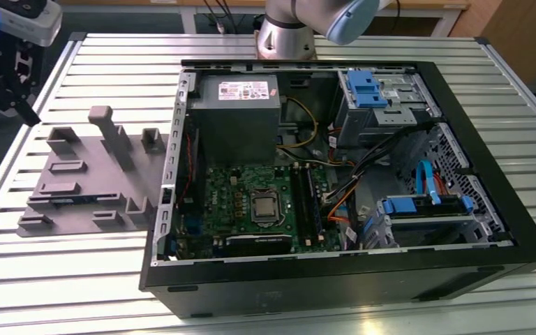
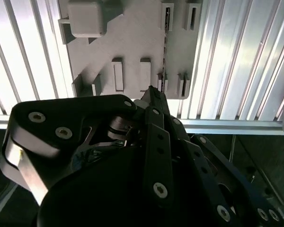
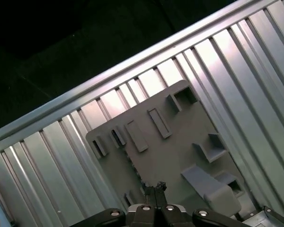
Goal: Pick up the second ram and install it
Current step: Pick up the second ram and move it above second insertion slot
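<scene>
One gripper (image 3: pixel 154 187) hangs over the slatted table (image 1: pixel 491 84) at the exterior view's left, near the grey tray (image 1: pixel 91 167). Its fingers are pressed together with nothing between them. The second ram (image 2: pixel 165 47) stands on edge in the tray's slotted blocks, a thin strip in the second wrist view, apart from the gripper and outside the open computer case (image 1: pixel 343 279).
</scene>
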`<action>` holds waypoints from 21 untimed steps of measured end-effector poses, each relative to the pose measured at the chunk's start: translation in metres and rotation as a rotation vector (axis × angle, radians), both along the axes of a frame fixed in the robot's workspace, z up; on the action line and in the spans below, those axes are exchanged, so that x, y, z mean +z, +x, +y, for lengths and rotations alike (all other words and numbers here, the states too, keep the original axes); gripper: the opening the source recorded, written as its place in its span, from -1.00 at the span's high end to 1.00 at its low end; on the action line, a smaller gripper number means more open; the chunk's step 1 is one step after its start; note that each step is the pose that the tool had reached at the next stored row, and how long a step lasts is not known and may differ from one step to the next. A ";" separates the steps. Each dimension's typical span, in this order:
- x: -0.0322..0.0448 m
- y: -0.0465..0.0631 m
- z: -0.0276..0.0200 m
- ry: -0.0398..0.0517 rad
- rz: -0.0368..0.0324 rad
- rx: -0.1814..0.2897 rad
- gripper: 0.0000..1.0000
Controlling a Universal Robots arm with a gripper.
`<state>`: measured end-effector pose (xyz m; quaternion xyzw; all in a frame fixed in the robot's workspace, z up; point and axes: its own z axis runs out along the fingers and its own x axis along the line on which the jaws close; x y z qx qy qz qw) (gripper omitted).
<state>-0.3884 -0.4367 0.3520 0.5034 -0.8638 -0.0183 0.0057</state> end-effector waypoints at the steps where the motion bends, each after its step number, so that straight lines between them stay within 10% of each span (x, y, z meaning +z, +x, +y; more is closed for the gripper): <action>1: 0.0000 0.000 0.0000 -0.0001 0.0000 0.011 0.79; 21: -0.0009 -0.001 0.0000 -0.0001 0.0000 0.224 0.79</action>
